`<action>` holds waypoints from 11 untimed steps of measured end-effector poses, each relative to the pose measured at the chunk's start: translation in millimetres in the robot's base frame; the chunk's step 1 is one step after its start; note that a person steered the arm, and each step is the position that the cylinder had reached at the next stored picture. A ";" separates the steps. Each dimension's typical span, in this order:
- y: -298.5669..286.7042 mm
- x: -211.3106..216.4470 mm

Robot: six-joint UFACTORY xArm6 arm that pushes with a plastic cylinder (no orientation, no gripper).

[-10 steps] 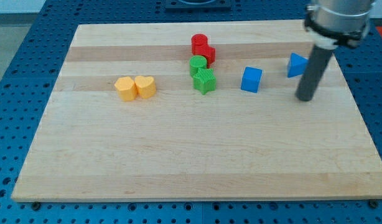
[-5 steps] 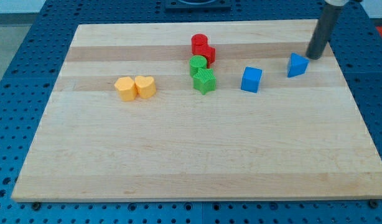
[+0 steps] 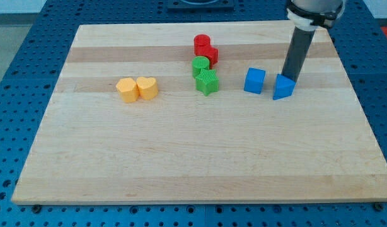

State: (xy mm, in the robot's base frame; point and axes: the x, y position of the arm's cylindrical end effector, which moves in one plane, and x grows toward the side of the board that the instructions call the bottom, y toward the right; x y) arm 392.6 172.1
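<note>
My tip [image 3: 287, 77] rests against the top edge of the blue triangular block [image 3: 282, 87] at the board's right. Just to the left of that block sits a blue cube [image 3: 254, 81]. Further left stand a green star-shaped block [image 3: 207, 82] and a green cylinder [image 3: 200, 65] touching it. Above them a red cylinder [image 3: 202, 43] and another red block [image 3: 210, 54] sit close together. A yellow hexagonal block [image 3: 126, 89] and a yellow heart-shaped block [image 3: 147, 87] lie side by side at the left.
The blocks lie on a wooden board [image 3: 193, 164] set on a blue perforated table [image 3: 17, 75]. The rod's grey mount [image 3: 313, 9] shows at the view's top right.
My tip went from the right of the blue triangle up behind it, then down and left, and the triangle has slid down-left to beside the blue cube.
</note>
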 end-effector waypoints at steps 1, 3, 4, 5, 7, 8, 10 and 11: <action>-13.8 14.1; -35.4 57.0; -35.4 76.5; -35.3 102.4; -75.9 116.5; -107.6 116.5; -155.0 113.3; -155.2 102.0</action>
State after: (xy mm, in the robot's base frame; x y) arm 494.6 17.0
